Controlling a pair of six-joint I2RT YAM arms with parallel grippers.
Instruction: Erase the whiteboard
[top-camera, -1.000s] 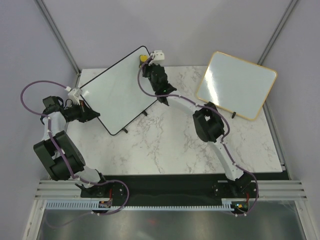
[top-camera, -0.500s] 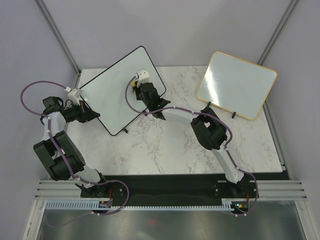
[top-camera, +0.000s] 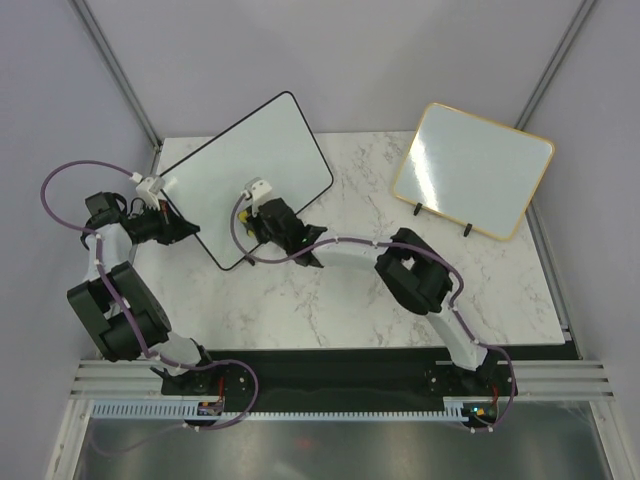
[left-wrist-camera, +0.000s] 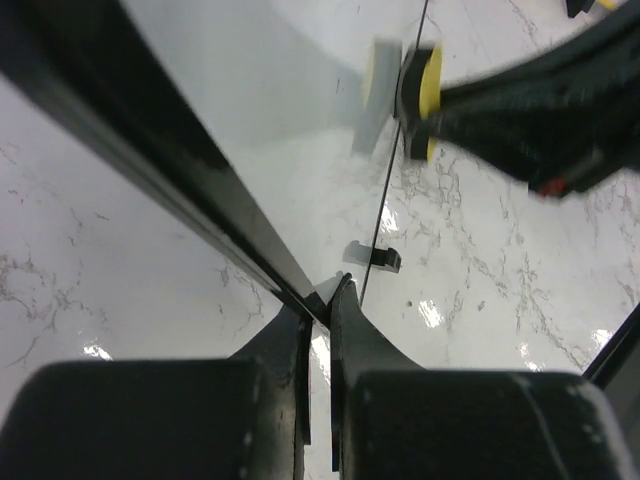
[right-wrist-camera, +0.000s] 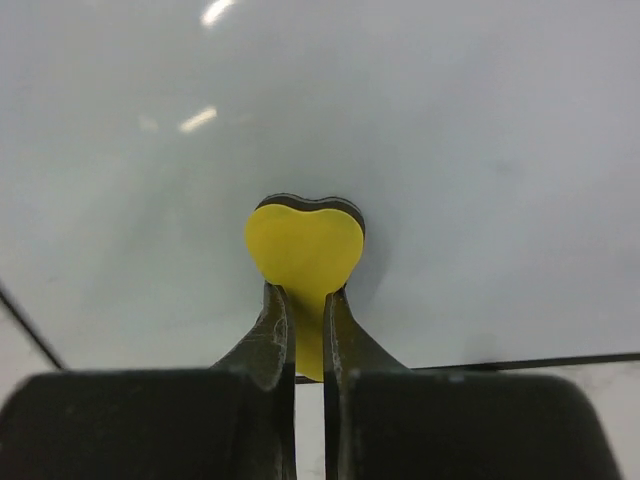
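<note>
While left claw (left-wrist-camera: 322, 296) pinches the whiteboard (top-camera: 255, 160) frame, right claw (right-wrist-camera: 308, 300), outstretched leftward, clamps eraser (right-wrist-camera: 305, 245).

Right gripper (right-wrist-camera: 308, 300) fingers hide the lower tip of the yellow heart-shaped eraser (right-wrist-camera: 303, 250); the left wrist view blurs it and crops the large black-framed whiteboard (left-wrist-camera: 290, 120).

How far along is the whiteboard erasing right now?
Done: the whiteboard shows no marker marks in any view. In hand: the left gripper has its jaws shut on the board's black frame, and the right gripper pinches a yellow heart-shaped eraser against the board, close to its frame edge. Left: probably just a final pass there, then letting go.
</note>
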